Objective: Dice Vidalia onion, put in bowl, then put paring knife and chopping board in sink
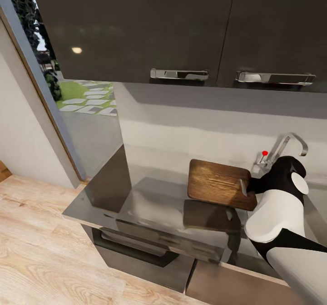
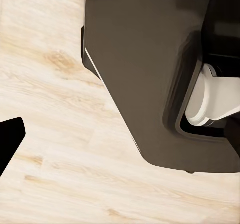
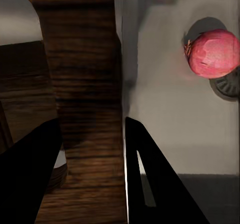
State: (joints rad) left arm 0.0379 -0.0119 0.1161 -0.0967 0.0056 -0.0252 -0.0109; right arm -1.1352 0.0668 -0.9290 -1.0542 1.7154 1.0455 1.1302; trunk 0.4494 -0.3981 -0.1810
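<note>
My right gripper [image 1: 244, 188] is shut on the chopping board [image 1: 217, 183], a dark-brown wooden board held by its short end above the countertop [image 1: 150, 203], just left of the tap. In the right wrist view the board [image 3: 85, 99] sits between the two dark fingers of that gripper [image 3: 90, 121]. Beyond it, the pinkish-red Vidalia onion [image 3: 212, 54] lies in the grey sink [image 3: 170, 114], beside the round drain [image 3: 227, 86]. A dark finger [image 2: 11, 138] of my left gripper hangs over the wood floor. The paring knife and the bowl are out of view.
The chrome tap [image 1: 285, 147] with a red dot stands behind my right arm. Glossy black upper cabinets [image 1: 136, 28] hang overhead. The countertop ends at the left near a window. My own dark base [image 2: 145, 74] is over the pale plank floor [image 2: 55, 149].
</note>
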